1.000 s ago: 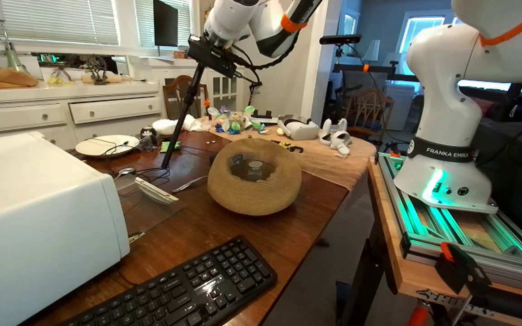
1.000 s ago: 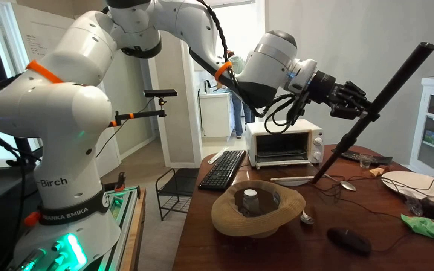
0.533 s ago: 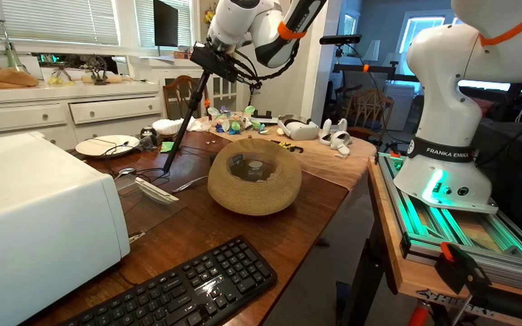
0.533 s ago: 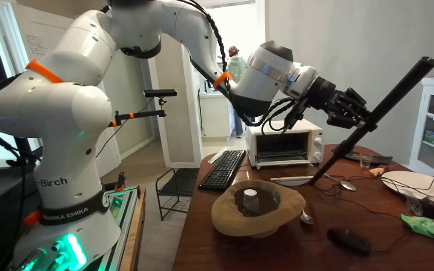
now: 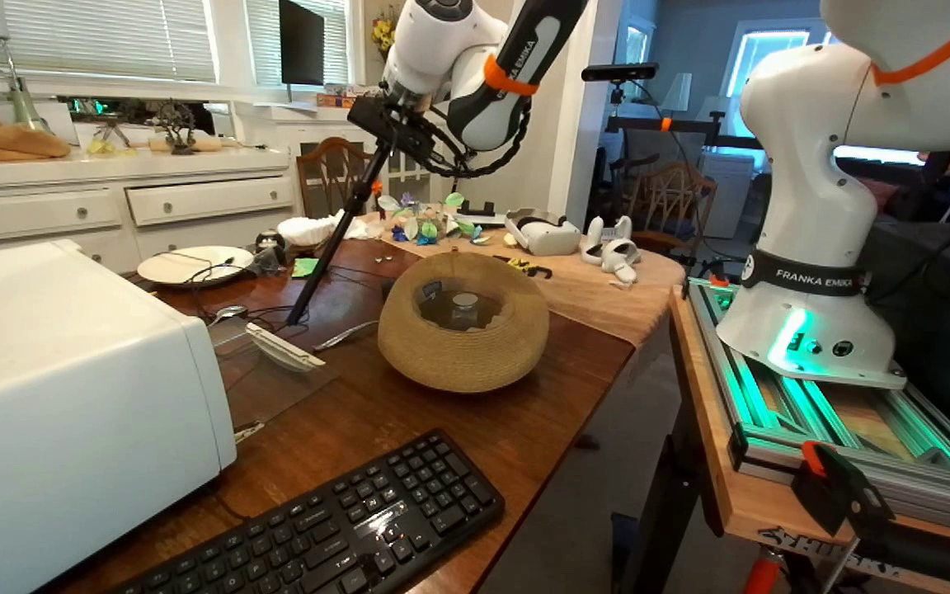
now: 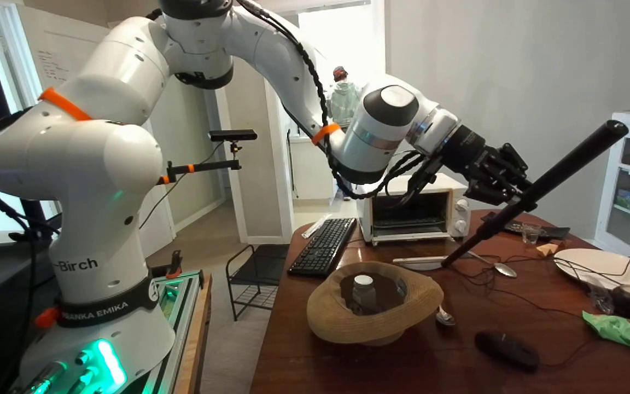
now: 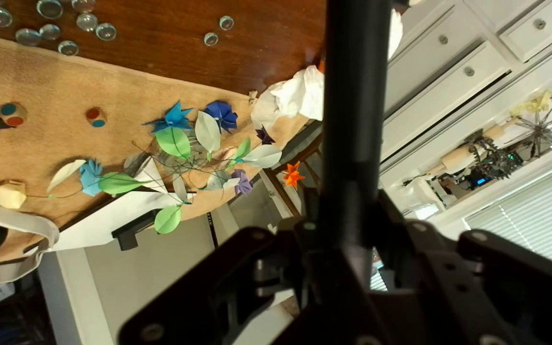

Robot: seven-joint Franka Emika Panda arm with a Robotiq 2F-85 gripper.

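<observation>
Wrist view: the end effector [image 7: 348,218] grips a black pole [image 7: 357,96], jaws parted by just its thickness, in what appears to be a tilting or lowering step; the next move seems to call for a firm hold. Farther out, in both exterior views, the pole leans lower than a half-second ago, its lower end seemingly at the bench [image 6: 430,366] near the toaster oven [image 5: 87,388].
</observation>
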